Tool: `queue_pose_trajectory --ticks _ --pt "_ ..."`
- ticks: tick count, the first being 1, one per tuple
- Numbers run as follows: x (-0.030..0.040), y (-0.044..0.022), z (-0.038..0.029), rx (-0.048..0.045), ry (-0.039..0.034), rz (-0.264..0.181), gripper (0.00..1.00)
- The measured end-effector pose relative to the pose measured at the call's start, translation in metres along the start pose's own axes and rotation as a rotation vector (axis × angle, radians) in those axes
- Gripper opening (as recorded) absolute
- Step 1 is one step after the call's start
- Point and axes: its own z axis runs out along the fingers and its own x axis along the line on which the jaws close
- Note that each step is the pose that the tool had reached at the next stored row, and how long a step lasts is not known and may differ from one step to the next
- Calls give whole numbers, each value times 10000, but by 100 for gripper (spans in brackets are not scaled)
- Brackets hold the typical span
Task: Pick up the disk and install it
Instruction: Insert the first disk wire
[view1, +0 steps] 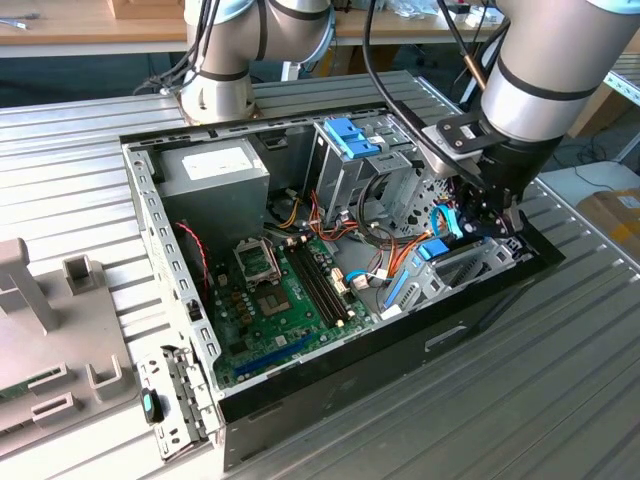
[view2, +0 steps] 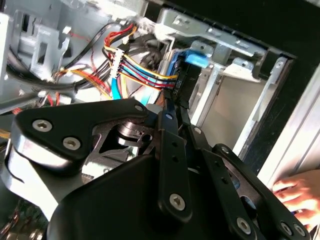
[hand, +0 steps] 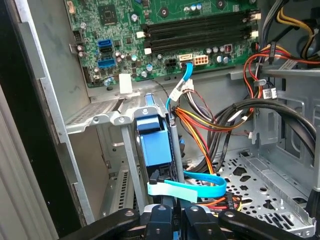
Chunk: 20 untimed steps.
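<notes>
Right of frame in the exterior view, your gripper (view1: 487, 215) reaches into the case (view1: 150, 215), claw nearly closed on an object; keep the disk (hand: 156, 145) square to its bay (hand: 107, 117), clear of cables (hand: 210, 122).

I assess this as a robotics lab or electronics workshop. My arm (view1: 540, 80) is mounted on a ribbed aluminium worktable (view1: 560, 400). An opened computer case (view1: 330, 260) lies on it, motherboard (view1: 290, 290) exposed. A grey fixture (view1: 50, 340) sits at the table's edge, and wooden benches (view1: 90, 25) stand behind.
</notes>
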Motion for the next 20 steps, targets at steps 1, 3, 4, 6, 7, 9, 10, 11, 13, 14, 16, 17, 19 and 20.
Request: queue_pose_trajectory --ticks 1,3,4,6,7,9,10,11,13,14,16,17,19,20 --pt "-1 -3 -16 10 -2 1 16" --pt "-1 -3 -18 17 -6 2 16" --pt "-1 -3 -18 18 -6 2 16" --pt "-1 -4 -20 19 -4 1 16" --pt "-2 -3 -20 20 -4 1 16" --pt "-2 -3 -20 20 -3 1 16" --pt "-4 -2 -20 19 -3 1 16" --pt "-5 0 -19 20 -4 2 16" --pt "-9 0 -19 20 -4 1 16" --pt "-11 1 -19 20 -5 1 16" --pt "-13 1 -19 20 -4 1 16" --pt "-13 2 -18 20 -3 2 16" --pt "-12 5 -5 19 -5 2 16" --pt "-12 6 -3 19 -2 1 16"
